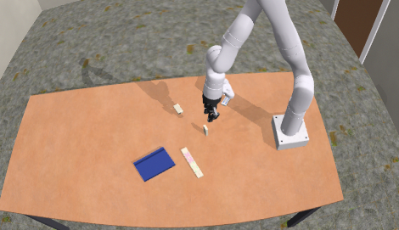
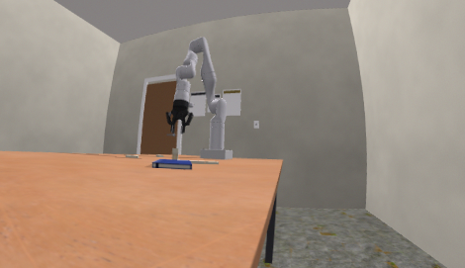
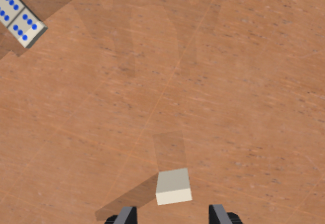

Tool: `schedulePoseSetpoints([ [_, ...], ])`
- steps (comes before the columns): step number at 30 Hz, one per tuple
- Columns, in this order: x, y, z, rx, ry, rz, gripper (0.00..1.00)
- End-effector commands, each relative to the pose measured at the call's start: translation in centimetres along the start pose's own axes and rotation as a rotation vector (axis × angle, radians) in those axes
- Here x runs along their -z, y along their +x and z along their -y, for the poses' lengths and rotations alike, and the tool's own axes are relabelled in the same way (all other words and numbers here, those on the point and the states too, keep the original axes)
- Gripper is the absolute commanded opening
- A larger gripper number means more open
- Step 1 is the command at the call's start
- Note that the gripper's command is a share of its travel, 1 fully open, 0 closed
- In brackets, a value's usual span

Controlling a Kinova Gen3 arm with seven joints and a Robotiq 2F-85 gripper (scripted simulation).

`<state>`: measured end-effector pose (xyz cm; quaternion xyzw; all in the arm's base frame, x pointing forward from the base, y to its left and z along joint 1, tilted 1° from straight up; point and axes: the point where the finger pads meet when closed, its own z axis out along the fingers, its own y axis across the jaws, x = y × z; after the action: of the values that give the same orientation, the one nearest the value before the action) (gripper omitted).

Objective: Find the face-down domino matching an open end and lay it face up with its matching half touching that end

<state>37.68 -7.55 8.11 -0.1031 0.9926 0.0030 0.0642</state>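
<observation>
One domino stands upright on its short end. My gripper is partly open and empty, above the table and this domino; the wrist view shows the domino's top just ahead of the gap between the fingers. A face-up domino with blue dots lies behind; its fully visible half shows a six. A pale domino lies flat at the back, no dots readable. The line lies flat toward the front, with pink dots near its back end; its end values are unreadable.
A dark blue flat box or book lies left of the line, close to it. The robot's base stands at the right of the table. The arm rises over the back of the table.
</observation>
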Motion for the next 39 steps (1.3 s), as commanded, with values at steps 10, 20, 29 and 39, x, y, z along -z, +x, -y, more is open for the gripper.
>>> schedulePoseSetpoints([
  [10,0.04,-0.05,0.02,0.0,0.001,0.001,0.49],
  [20,0.04,-0.05,0.02,0.0,0.001,0.001,0.49],
  [29,0.04,-0.05,0.02,0.0,0.001,0.001,0.49],
  [39,0.0,-0.01,0.01,-0.018,0.0,-0.001,0.49],
])
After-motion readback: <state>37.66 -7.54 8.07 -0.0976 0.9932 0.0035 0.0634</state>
